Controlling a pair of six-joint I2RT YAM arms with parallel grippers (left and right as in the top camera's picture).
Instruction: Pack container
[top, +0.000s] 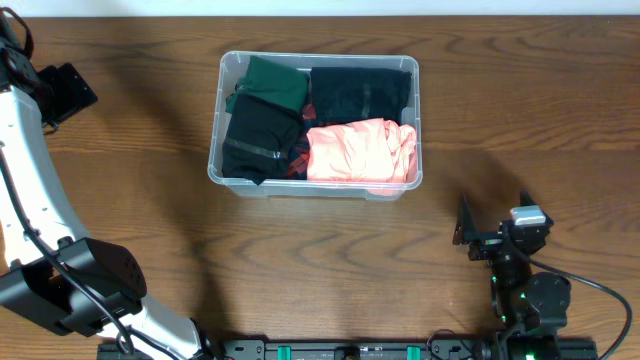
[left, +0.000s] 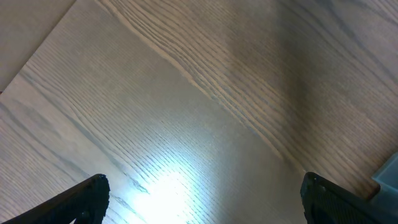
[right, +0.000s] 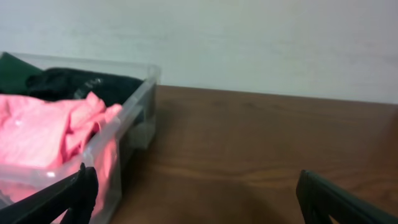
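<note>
- Now, your container (top: 214, 150) sits near the bench's (top: 330, 260) far edge, around its middle, holding a pink garment (top: 360, 150), a green garment (top: 278, 80) and black garments (top: 260, 135).
- Your left gripper (left: 205, 180) hangs by the far-left corner, fingers spread, empty.
- Your right gripper (right: 194, 180) sits toward the near-right corner, likewise spread and empty.

Your left gripper (left: 208, 198) hangs over bare wood-grain table (left: 205, 93), with its two black fingertips (left: 92, 194) set wide apart in the lower corners and nothing between them. You have a bright glare patch (left: 165, 186) on the wood just between the fingertips. At the right edge you can see a small pale bluish corner (left: 388, 174), too little of it to identify.
</note>
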